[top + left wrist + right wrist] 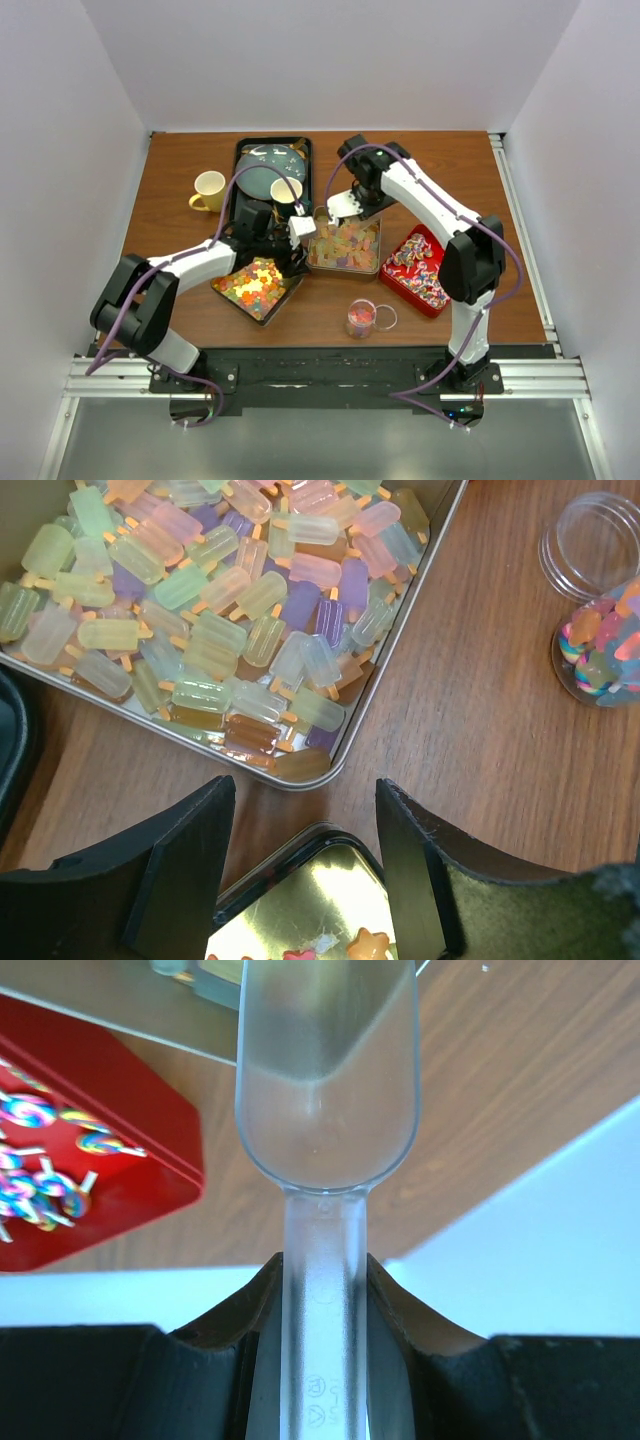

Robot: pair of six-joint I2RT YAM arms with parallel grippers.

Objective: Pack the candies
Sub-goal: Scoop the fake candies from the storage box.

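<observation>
Pastel candies [344, 243] fill a silver tin [376, 262]; they also show in the left wrist view [215, 610]. Bright candies [257, 284] lie in a gold-lined black tin [228, 291]. Striped candies [418, 265] lie in a red tray [437, 304]. A clear jar [361, 318] holds a few mixed candies. My left gripper [302, 232] is open and empty, hovering between the corners of the silver tin [395, 640] and the gold tin [310, 890]. My right gripper [338, 207] is shut on the handle of an empty clear scoop [325, 1090] at the silver tin's far edge.
A yellow mug [209, 190] stands at the back left. A dark tray [240, 160] with a grey plate [268, 168] and a second cup [286, 193] sits behind my left gripper. The jar's lid [385, 317] lies beside the jar. The jar shows in the left wrist view [600, 650].
</observation>
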